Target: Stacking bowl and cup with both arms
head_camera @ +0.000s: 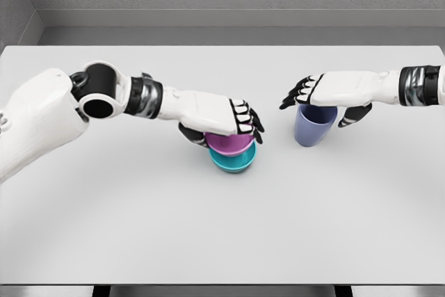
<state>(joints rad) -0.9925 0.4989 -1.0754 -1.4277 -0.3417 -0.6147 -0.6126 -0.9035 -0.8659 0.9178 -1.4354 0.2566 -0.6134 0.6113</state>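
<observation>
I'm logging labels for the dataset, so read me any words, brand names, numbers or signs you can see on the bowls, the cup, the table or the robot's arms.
None: no text, number, logo or sign is readable anywhere.
Glossy magenta bowl: plain.
Glossy teal bowl under it: plain.
Periwinkle blue plastic cup: plain.
White tabletop: plain.
Left hand and right hand: unmarked white shells, black joints.

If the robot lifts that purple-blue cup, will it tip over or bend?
The cup looks stiff, so it probably won't bend. It seems small and likely light. Its base is narrower than its rim, so a sideways push from the right hand might tip it.
</observation>
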